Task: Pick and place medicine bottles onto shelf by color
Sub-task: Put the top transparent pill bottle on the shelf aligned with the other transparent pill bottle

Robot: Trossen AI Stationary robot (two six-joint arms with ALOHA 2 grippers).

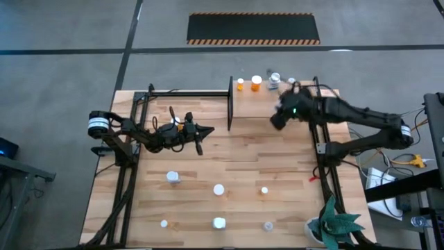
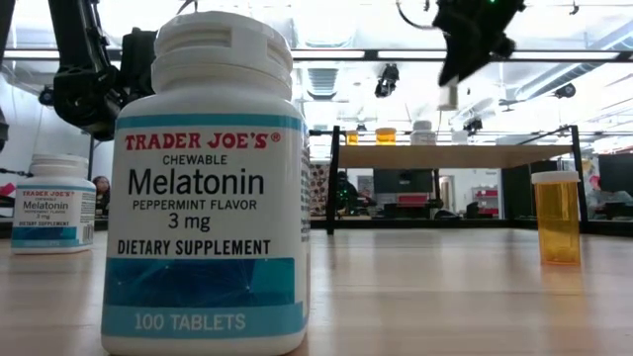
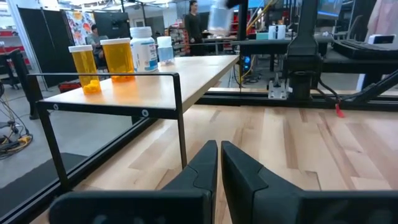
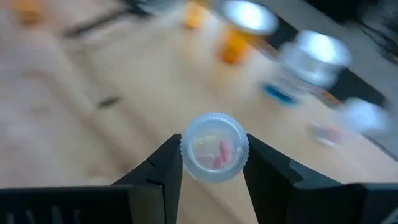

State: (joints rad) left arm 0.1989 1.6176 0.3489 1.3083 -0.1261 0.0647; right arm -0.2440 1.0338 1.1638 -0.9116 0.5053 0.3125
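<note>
Currently I carry a small clear bottle (image 4: 214, 148), clamped in the right gripper (image 4: 213, 163), above the shelf (image 1: 305, 118) at upper right. Next: lower beside the matching white bottles (image 3: 144, 50). Left gripper (image 3: 219, 167) sits closed, empty.

The right end effector (image 4: 214, 157) grips a small clear bottle (image 4: 214, 147) (pills inside) above the blurred shelf (image 4: 124, 81).

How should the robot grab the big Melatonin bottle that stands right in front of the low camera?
Probably best from straight above, with the fingers closing on the ribbed white cap of the Melatonin bottle. It stands upright and alone on the table, and the cap looks narrower than the wide body, so it should fit between the fingers more easily.
</note>
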